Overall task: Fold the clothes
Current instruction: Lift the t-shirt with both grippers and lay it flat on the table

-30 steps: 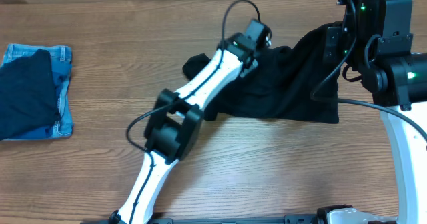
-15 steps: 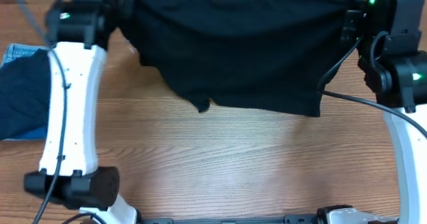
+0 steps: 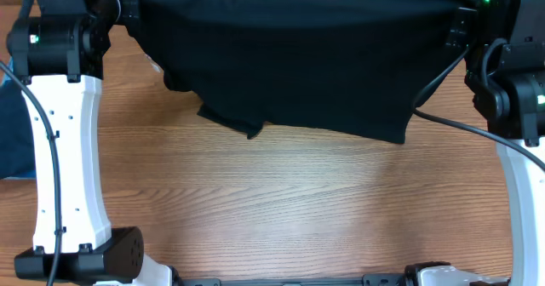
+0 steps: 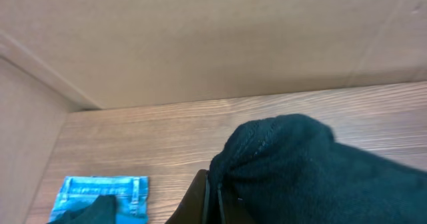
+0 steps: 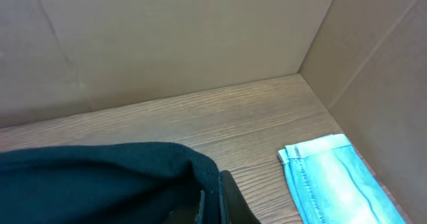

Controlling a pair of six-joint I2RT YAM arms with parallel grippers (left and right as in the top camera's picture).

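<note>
We hold the black garment [image 3: 298, 56] stretched above the table [image 3: 281, 201], left gripper [image 3: 129, 5] and right gripper [image 3: 456, 26] each pinching a corner; next we should probably lay it flat.

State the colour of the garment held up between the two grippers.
The garment is plain black; clearest overhead.

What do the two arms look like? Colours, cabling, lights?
They match. The left arm and right arm each have a long white link joined by boxy black joint housings. A green light glows on the housings. A thin black cable runs loose along each arm. The fingers look dark in the wrist views.
</note>
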